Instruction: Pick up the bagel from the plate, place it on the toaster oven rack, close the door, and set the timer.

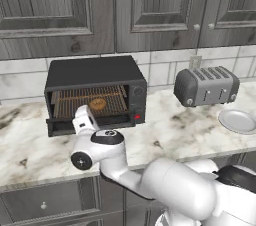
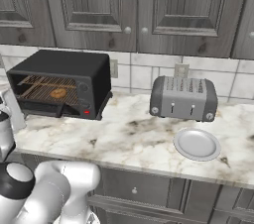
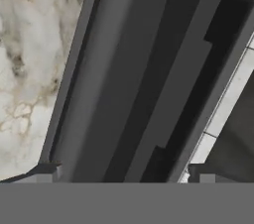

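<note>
The bagel [image 1: 98, 103] is already lying on the toaster oven rack [image 1: 70, 102], up beyond the claw [image 3: 124, 181], which is hanging wide open and empty just under the lowered door's front edge. To close it well, I'd say it should be catching under the door's front edge and lifting squarely.

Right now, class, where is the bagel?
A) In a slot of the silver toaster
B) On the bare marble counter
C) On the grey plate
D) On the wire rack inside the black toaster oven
D: the bagel lies on the toaster oven rack, while the plate holds nothing.
</note>
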Controlling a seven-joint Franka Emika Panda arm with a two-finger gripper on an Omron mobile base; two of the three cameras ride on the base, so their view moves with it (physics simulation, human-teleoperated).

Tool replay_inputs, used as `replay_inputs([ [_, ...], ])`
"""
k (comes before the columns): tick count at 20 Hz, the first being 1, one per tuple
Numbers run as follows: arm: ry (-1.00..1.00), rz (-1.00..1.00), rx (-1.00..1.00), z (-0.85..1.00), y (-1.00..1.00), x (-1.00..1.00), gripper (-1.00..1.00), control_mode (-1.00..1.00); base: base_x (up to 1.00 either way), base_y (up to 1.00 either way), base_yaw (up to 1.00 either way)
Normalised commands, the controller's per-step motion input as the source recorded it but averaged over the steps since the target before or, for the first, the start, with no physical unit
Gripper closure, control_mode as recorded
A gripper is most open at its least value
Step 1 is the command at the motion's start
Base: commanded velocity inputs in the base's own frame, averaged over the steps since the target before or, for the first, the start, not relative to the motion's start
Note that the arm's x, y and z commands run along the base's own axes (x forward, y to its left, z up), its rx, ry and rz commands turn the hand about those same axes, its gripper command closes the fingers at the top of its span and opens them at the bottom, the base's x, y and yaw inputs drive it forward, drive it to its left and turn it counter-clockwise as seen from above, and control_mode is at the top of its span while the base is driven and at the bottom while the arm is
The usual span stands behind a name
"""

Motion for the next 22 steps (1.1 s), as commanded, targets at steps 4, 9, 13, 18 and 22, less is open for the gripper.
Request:
replay_inputs([
  [4,0.0,0.0,-0.02,0.12,0.08,0.59,-1.0,-1.0,0.0,0.0,0.0],
  [9,0.0,0.0,-0.04,0.01,0.1,0.61,-1.0,-1.0,0.0,0.0,0.0],
  [13,0.0,0.0,-0.06,0.0,0.12,0.68,-1.0,-1.0,0.0,0.0,0.0],
  [18,0.0,0.0,-0.06,0.0,0.1,0.64,-1.0,-1.0,0.0,0.0,0.0],
  [22,0.0,0.0,-0.06,0.0,0.09,0.6,-1.0,-1.0,0.0,0.0,0.0],
])
